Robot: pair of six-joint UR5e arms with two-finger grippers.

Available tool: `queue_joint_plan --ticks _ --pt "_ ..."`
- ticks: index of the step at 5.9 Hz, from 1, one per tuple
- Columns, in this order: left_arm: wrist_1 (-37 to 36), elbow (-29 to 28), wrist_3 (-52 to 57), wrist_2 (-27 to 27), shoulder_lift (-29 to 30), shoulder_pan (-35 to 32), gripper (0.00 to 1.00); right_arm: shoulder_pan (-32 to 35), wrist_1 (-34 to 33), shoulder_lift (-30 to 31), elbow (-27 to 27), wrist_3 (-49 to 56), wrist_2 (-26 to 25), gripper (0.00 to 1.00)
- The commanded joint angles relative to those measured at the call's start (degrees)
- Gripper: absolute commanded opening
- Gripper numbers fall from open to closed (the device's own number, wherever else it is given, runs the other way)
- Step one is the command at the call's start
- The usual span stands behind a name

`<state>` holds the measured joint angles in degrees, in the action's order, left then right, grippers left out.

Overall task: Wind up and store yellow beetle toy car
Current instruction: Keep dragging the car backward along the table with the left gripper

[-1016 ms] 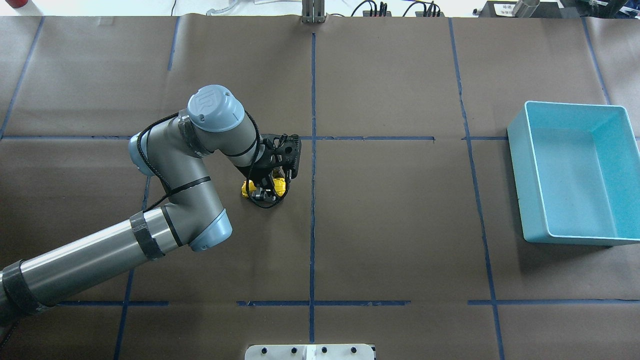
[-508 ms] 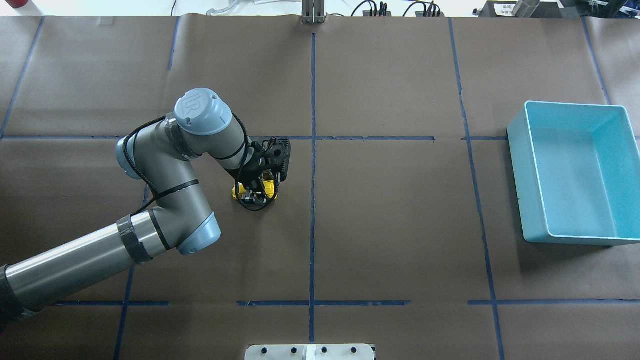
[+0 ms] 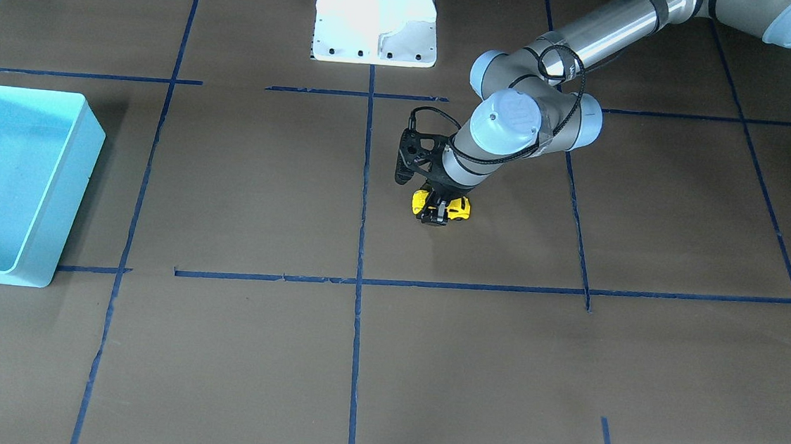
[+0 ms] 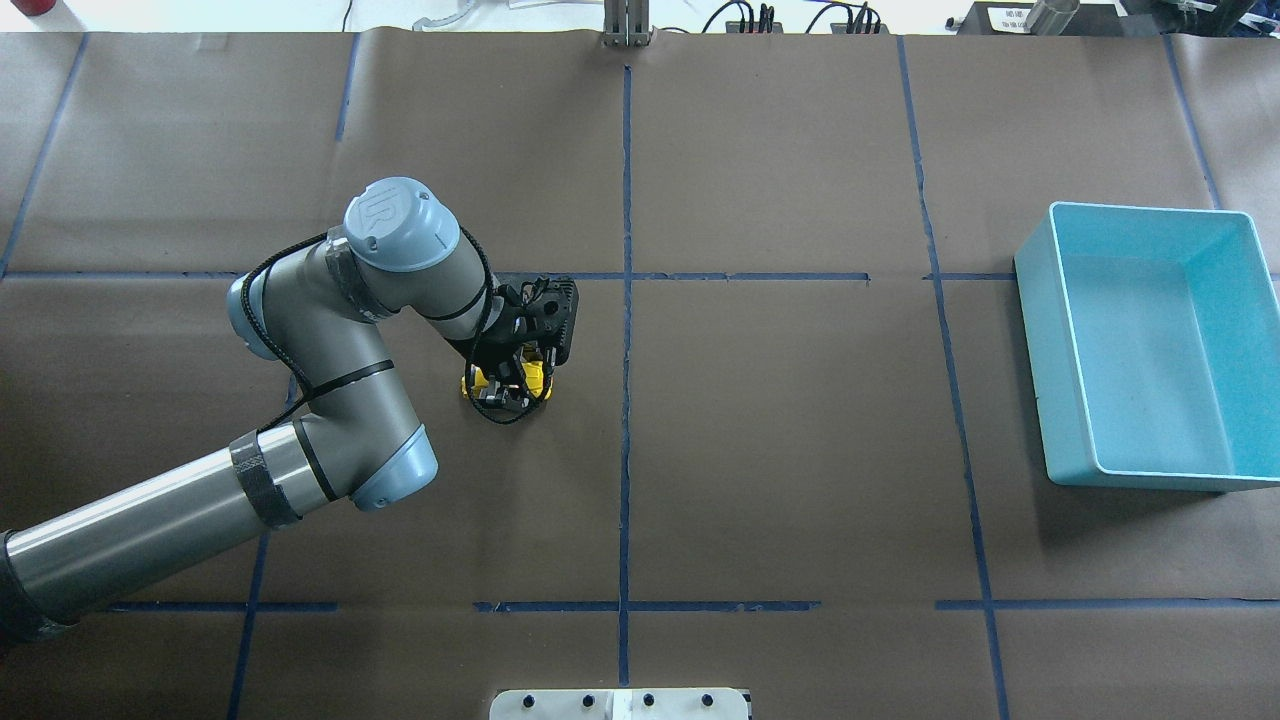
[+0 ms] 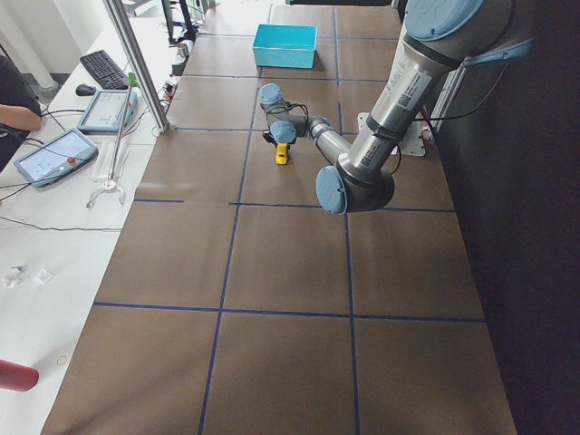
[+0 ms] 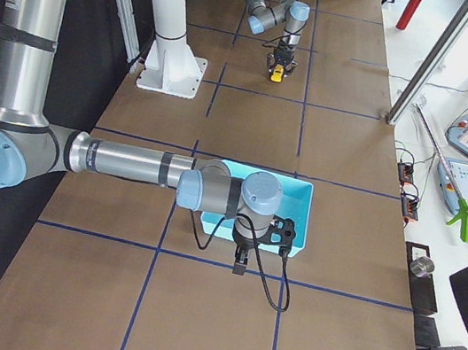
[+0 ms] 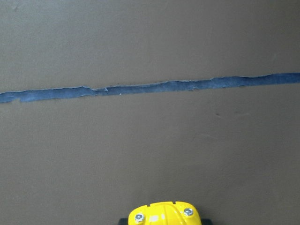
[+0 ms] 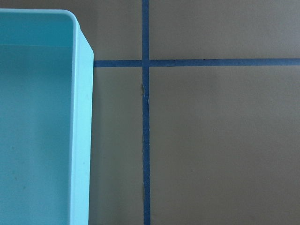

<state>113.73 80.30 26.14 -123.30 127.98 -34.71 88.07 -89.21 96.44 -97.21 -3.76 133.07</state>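
The yellow beetle toy car (image 4: 480, 381) stands on the brown table left of the centre tape line. My left gripper (image 4: 506, 388) points down over it and is shut on its sides. The car also shows in the front-facing view (image 3: 462, 209), held by that same gripper (image 3: 436, 215), and its nose shows at the bottom edge of the left wrist view (image 7: 161, 214). My right gripper (image 6: 239, 264) shows only in the exterior right view, beside the bin; it is open.
An empty light-blue bin (image 4: 1140, 380) stands at the right edge of the table, also in the front-facing view (image 3: 11, 170) and the right wrist view (image 8: 82, 117). Blue tape lines (image 4: 625, 450) cross the brown paper. A white mount (image 4: 620, 703) sits at the near edge.
My left gripper has slid the car along the table toward the overhead view's left, away from the centre tape line. Most of that move came in the first half second.
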Motion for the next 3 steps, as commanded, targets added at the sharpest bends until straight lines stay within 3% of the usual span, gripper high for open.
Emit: queue_joint_plan --ticks 1,3 --pt "0.00 0.03 0.40 0.17 -0.01 -0.01 0.99 0.00 0.00 -0.02 0.00 0.06 0.00 1.00" --pt "0.00 0.03 0.40 0.26 -0.01 -0.10 1.00 0.00 0.00 0.06 0.00 0.06 0.00 1.00"
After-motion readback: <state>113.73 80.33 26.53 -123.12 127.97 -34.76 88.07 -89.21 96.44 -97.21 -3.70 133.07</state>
